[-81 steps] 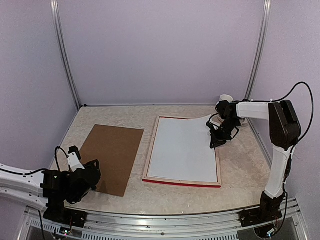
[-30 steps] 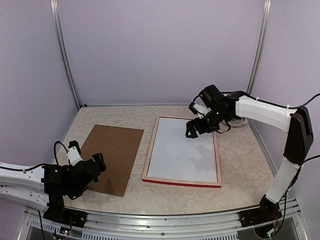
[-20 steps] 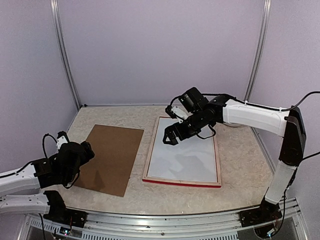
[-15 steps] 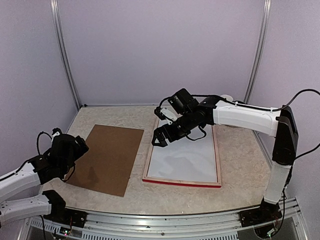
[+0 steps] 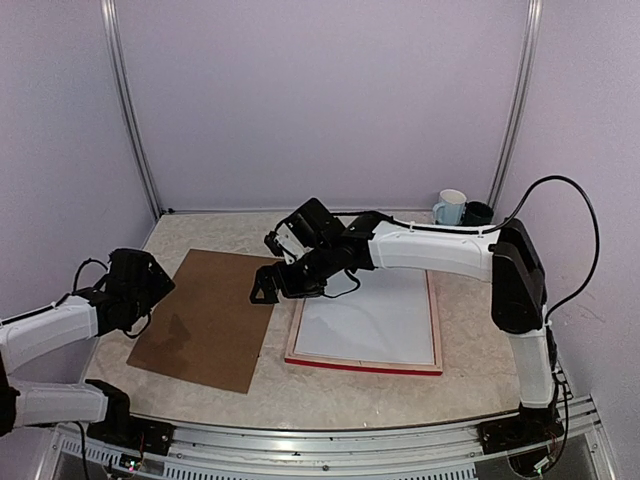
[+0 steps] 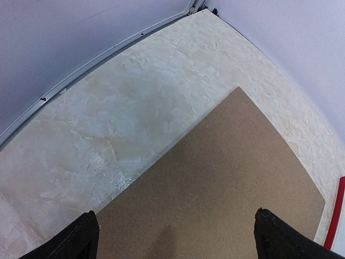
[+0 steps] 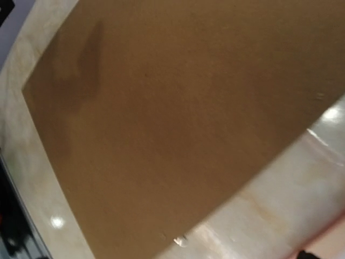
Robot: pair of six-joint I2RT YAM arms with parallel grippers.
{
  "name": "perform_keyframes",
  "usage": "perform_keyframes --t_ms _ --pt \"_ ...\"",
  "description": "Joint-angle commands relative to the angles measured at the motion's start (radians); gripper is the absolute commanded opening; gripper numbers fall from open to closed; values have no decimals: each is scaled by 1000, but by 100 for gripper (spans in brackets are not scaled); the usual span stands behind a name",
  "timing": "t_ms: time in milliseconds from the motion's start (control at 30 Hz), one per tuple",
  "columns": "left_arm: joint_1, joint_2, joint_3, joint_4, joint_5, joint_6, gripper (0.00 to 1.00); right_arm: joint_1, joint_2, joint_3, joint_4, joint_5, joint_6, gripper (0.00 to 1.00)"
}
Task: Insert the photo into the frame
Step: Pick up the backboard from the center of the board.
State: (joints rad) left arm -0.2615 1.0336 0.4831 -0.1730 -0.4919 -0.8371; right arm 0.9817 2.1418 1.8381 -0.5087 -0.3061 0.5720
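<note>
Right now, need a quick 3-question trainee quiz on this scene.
1. True or false: the left gripper grips the brown board.
2. The right gripper hovers over: A) the board's edge nearest the frame, B) the frame's middle, C) the frame's red front edge.
3. What stands at the table's far right corner?
Key: 1 false, its jaws are open above the board. 2 A. 3 a white mug and a dark mug.
</note>
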Motion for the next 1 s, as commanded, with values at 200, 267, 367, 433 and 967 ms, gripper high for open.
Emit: perform_keyframes --t_ms 200,267,367,433,967 --pt "111 116 -11 209 64 37 99 6 183 136 57 -97 322 99" --pt "116 172 1 220 70 49 99 6 201 138 72 -115 374 99" --pt "125 245 19 232 79 64 99 4 210 140 85 -107 447 99" --pt "134 274 17 249 77 66 99 1 211 143 91 -100 478 99" --pt "169 416 23 337 181 104 99 -18 314 250 12 -65 613 99"
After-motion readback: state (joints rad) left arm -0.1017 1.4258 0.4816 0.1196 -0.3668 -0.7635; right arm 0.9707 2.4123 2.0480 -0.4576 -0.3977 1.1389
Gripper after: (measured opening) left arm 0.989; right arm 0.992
